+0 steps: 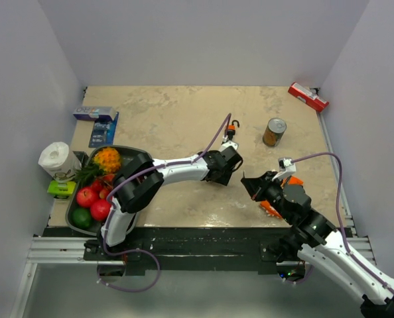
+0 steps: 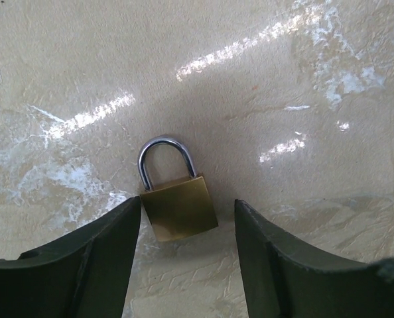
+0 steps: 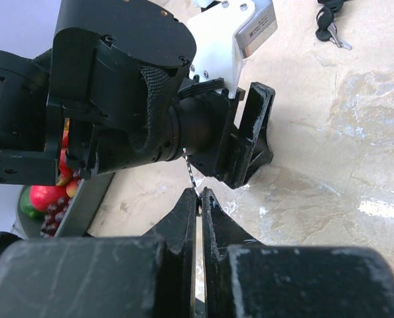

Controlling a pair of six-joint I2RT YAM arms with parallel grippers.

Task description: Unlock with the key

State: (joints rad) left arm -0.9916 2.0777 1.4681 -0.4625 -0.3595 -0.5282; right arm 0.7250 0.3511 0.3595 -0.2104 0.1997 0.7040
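Looking at the right gripper, what has it got?

Its two fingers are pressed together on the key. Only the thin metal blade shows, sticking out past the fingertips; the head is hidden between them.

Where does the blade point?

Towards the left arm's wrist, which fills the right wrist view. The tip sits close in front of that black housing; I cannot tell whether it touches.

And the left gripper?

Spread. Its dark fingers stand one on each side of a brass padlock, with a strip of bare surface showing between each finger and the lock body.

How does that padlock lie?

Flat on the surface, silver shackle closed and pointing away from the wrist camera, body nearest the fingers. From above it is hidden under the left gripper.

Anything else around?

An orange padlock with a black shackle lies beyond the left gripper, and a can stands upright to its right. A red box is in the far right corner. A dark tray of fruit sits at the left edge. Small black-headed keys lie at the top of the right wrist view.
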